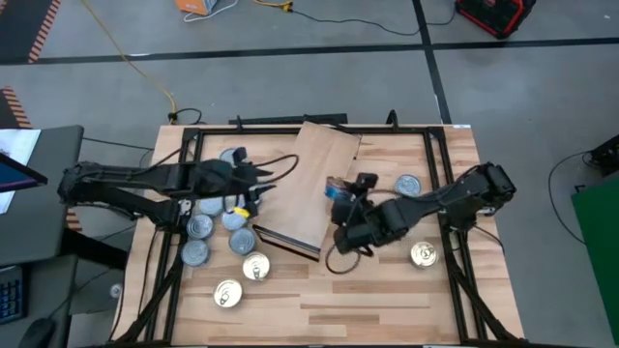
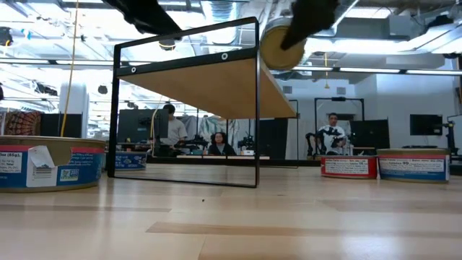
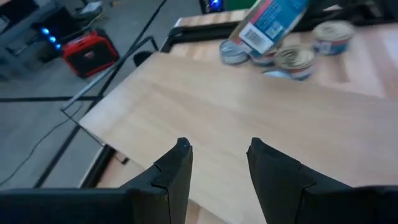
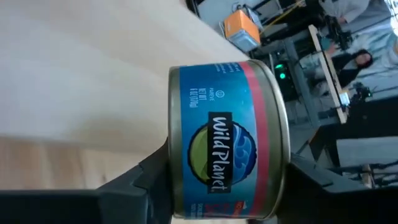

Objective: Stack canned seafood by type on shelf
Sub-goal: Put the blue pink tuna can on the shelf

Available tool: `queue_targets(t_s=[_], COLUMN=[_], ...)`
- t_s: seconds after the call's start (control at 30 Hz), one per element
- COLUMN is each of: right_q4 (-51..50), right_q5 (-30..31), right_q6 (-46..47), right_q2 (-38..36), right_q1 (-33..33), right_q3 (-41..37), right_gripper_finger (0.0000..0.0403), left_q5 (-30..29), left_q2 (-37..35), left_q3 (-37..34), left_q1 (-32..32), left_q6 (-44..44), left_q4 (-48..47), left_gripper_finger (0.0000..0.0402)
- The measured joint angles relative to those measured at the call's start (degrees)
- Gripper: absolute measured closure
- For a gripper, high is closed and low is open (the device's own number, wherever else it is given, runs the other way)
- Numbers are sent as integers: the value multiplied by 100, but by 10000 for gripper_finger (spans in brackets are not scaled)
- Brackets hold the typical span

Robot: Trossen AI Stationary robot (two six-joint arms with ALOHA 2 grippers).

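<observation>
While the left gripper [image 1: 259,172] hovers over the shelf's [image 1: 309,184] left edge, jaws spread and empty, loose tins [image 1: 197,253] lie on the bench [image 1: 387,300] left of the shelf; right gripper [image 1: 340,198], at the shelf's right edge, pinches a blue-labelled can [image 4: 227,140] across its flat ends. Item judged rigid, dense for its size, slick-sided; best gripped across lid and base or across the wall; further tins [image 1: 423,254] rest far right

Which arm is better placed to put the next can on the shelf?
The right. Its claw already grips a blue-labelled can, held at the shelf's right edge. The left claw hovers over the shelf's left side with open, empty fingers.
</observation>
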Motion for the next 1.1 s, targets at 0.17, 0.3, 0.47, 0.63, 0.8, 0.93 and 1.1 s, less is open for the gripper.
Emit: queue_targets(t_s=[0.17, 0.3, 0.47, 0.63, 0.8, 0.93, 1.1], right_q4=[892, 1602, 2401, 2421, 2453, 2540, 2646], right_q5=[-271, -329, -628, -1236, -1476, -1722, -2370], right_q6=[-1117, -1835, -2526, -2587, -2588, -2401, -1998], right_q2=[11, 4, 4, 4, 4, 4, -2], right_q1=[-504, -742, -905, -801, -720, -663, -688], right_q3=[-181, -342, -515, -517, -517, -502, -388], right_gripper_finger=[185, 181, 158, 155, 149, 139, 137], left_q5=[597, 637, 630, 553, 436, 499, 925], left_q2=[268, 321, 305, 307, 316, 316, 316], left_q3=[56, 56, 63, 62, 62, 62, 62], left_q1=[304, 441, 561, 474, 418, 418, 416], left_q6=[144, 323, 503, 819, 722, 600, 556], left_q4=[128, 272, 480, 494, 605, 599, 610], left_gripper_finger=[252, 252, 252, 252, 246, 233, 228])
